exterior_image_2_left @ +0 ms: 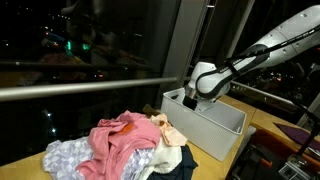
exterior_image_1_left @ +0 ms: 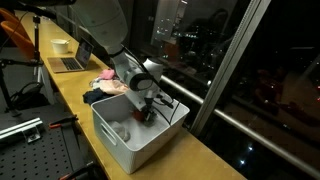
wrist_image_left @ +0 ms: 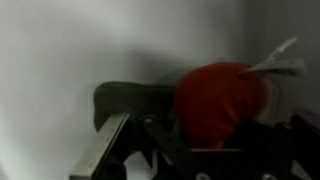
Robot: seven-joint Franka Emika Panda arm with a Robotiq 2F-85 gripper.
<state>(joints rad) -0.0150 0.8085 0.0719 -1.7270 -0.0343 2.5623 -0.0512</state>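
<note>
Down in the white bin, the gripper straddles a rounded red plush toy, probably soft, light and best pinched at its bunched middle; whether the jaws actually grip it cannot be told.

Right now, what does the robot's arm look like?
The smooth white rounded arm has dark bands at its joints. After a pale round wrist comes the chunky black tool, which ends in grey-and-black fingers.
</note>
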